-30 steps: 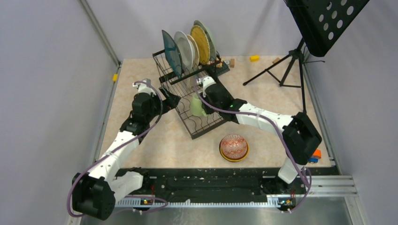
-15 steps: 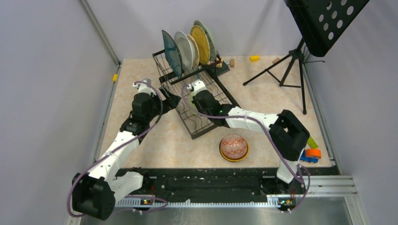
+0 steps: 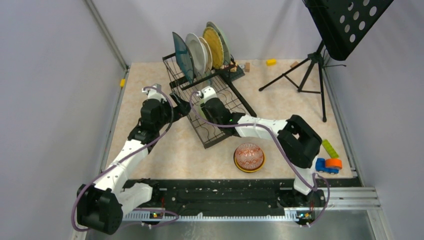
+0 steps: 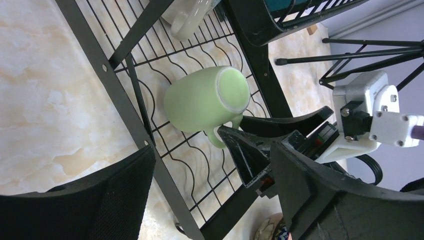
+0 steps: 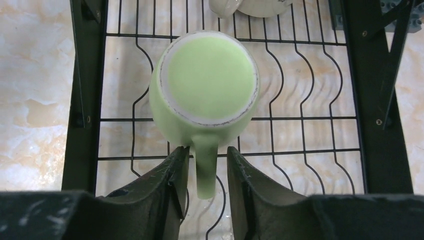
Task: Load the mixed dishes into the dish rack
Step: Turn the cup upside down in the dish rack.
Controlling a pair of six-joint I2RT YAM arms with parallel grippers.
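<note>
The light-green mug (image 5: pixel 207 82) stands upside down on the wavy wires of the black dish rack (image 5: pixel 82 100), its handle toward my right gripper (image 5: pixel 207 155). The right fingers straddle the handle with small gaps, so the jaws are open. The mug also shows in the left wrist view (image 4: pixel 205 100), with a cream mug (image 4: pixel 187 17) behind it. My left gripper (image 4: pixel 212 150) is open wide in the air above the rack's near-left rail (image 4: pixel 125 100). From above, several plates (image 3: pixel 196 52) stand in the rack's upper section. The red-patterned bowl (image 3: pixel 249 156) sits in a yellow-orange one on the table.
A black music stand (image 3: pixel 345 25) on its tripod (image 3: pixel 310 70) stands at the back right. A blue toy car (image 3: pixel 327 165) and green block (image 3: pixel 330 148) lie at the right edge. Yellow blocks lie at the back (image 3: pixel 271 62) and the left wall (image 3: pixel 122 82).
My right arm has lowered the green mug a little, onto the tray wires. The fingers now stand off the handle. The left arm has not moved.
</note>
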